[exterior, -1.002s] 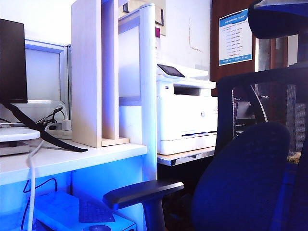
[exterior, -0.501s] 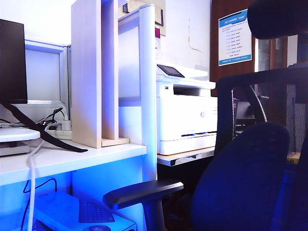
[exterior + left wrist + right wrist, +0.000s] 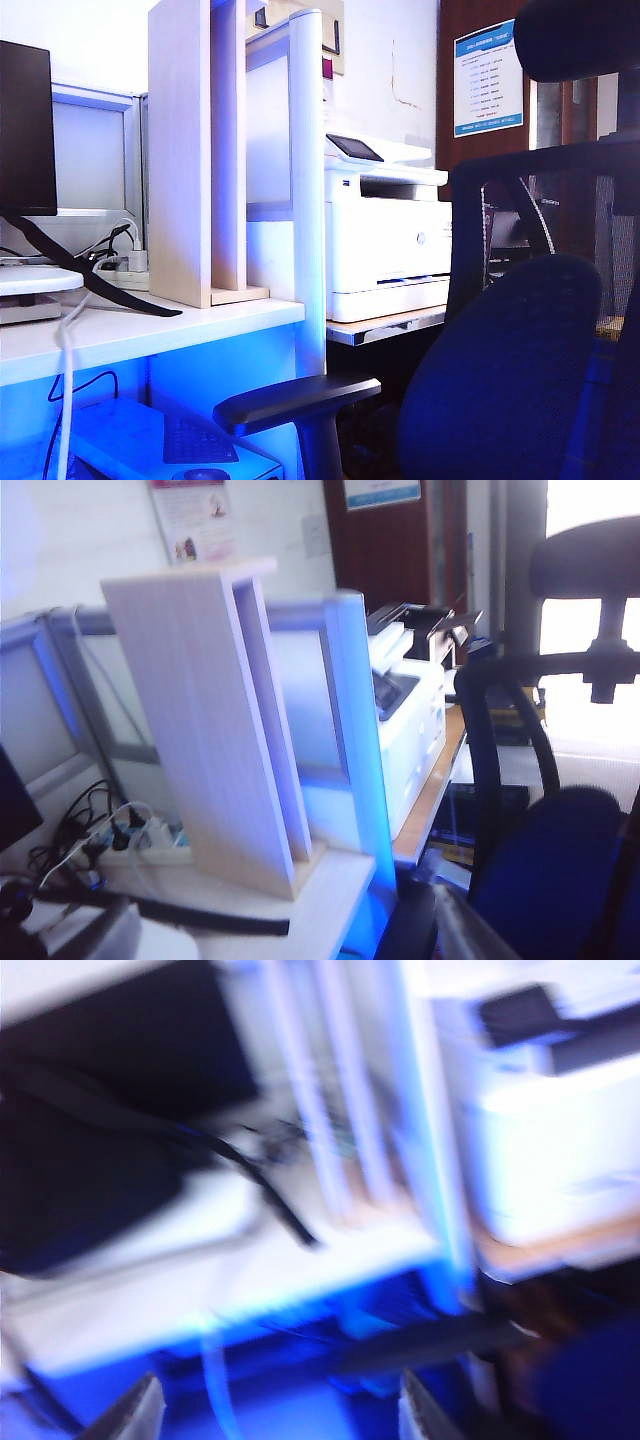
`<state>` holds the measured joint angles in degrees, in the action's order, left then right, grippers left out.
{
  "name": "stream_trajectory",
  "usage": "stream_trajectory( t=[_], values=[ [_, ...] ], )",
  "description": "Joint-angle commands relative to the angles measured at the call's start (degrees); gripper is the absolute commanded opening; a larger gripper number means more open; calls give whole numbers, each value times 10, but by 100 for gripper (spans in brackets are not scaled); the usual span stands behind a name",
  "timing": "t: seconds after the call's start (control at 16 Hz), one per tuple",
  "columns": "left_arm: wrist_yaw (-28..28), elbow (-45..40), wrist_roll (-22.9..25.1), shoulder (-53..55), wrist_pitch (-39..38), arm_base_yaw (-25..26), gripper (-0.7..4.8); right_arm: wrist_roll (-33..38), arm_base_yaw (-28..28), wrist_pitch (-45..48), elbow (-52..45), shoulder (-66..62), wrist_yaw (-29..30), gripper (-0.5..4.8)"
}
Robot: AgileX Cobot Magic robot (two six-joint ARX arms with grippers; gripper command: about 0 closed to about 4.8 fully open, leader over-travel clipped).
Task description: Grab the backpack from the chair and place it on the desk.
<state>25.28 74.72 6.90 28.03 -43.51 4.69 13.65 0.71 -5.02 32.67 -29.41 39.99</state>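
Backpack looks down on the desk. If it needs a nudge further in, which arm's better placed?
Right, probably: the right fingers hang open and empty facing the backpack on the desk. The left fingers face the shelf and chair, with only its strap in view.

**Pale grey tips are all we see of the robot**

In the right wrist view we see the right gripper only as two pale grey, wedge-shaped fingertips, blurred. Of the left gripper we make out a similar plain grey, tapering finger, without markings.
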Motion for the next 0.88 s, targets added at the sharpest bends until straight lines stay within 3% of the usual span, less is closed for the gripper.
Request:
stream_trajectory(
  t=[0.06,0.25,0.38,0.44,0.5,0.56,0.63,0.75,0.81,0.88],
  values=[
    [-24,-75,1,-68,9,0,337,-95,-1,-132,5,25,-80,305],
    [-40,-169,-16,-151,6,0,329,-151,-13,-242,5,75,-225,304],
    [-63,-232,-27,-214,0,0,325,-168,-19,-267,5,113,-286,304],
    [-68,-274,-33,-260,-11,0,303,-167,-18,-267,5,141,-284,264],
    [-87,-308,-31,-279,-31,0,285,-167,-18,-267,2,167,-280,177],
    [-88,-317,-27,-276,-69,1,284,-167,-18,-265,-6,181,-271,139],
    [-85,-333,-27,-275,-71,1,284,-166,-18,-275,-17,204,-264,138],
    [-104,-369,-28,-278,-33,1,268,-142,-16,-266,-79,267,-259,-12],
    [-113,-392,-32,-278,14,1,259,-130,-17,-214,-106,295,-260,-6],
    [-112,-422,-54,-278,60,1,211,-103,-16,-153,-126,292,-264,-6]
  ],
)
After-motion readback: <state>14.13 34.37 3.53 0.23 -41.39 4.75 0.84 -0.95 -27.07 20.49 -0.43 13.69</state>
